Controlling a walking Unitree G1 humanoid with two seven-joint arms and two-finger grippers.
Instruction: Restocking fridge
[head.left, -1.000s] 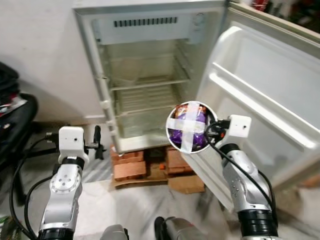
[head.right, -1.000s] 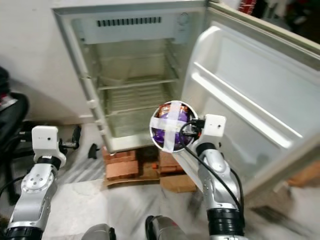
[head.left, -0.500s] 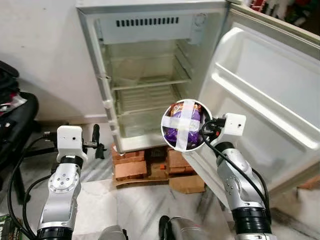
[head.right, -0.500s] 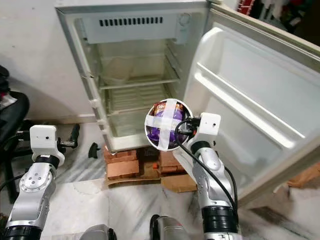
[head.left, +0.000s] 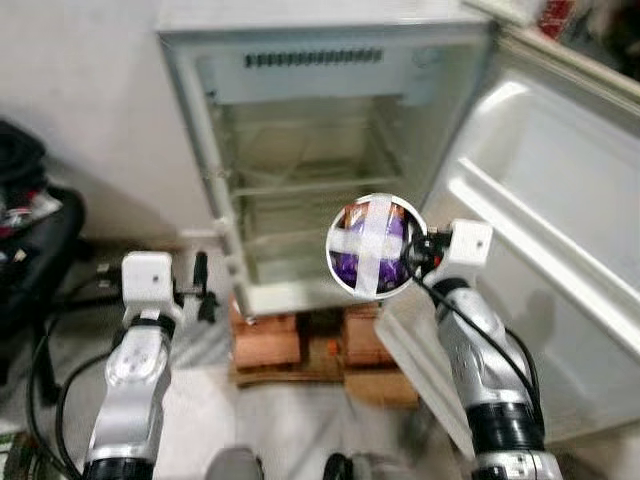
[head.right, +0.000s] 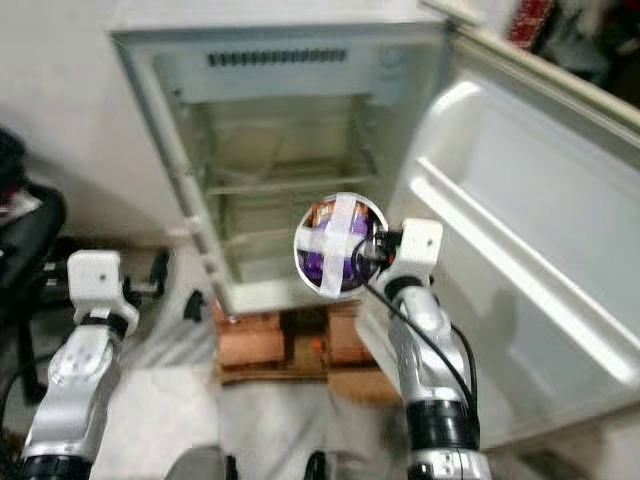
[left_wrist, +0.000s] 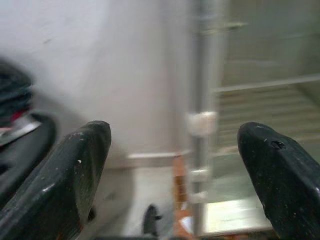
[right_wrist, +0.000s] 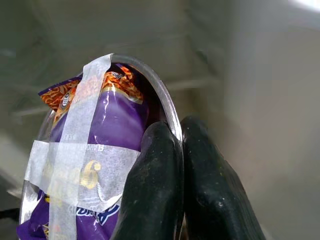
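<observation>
So the right gripper (right_wrist: 172, 175) has its two black fingers pinched tight on the rim of a round steel bowl (head.left: 376, 246) with a purple snack packet (right_wrist: 100, 165) taped inside under a white tape cross. It holds the bowl up on edge, open face toward the camera, just in front of the lower opening of the small white fridge (head.left: 300, 180), whose door (head.left: 540, 260) swings wide on the robot's right. The empty wire shelves (head.left: 310, 185) lie straight ahead and slightly left of the bowl, so I'd guess a forward reach does it. The left gripper (left_wrist: 175, 170) has its fingers spread wide and empty, low beside the fridge's left edge. The fridge sits on bricks (head.left: 268, 345).
</observation>
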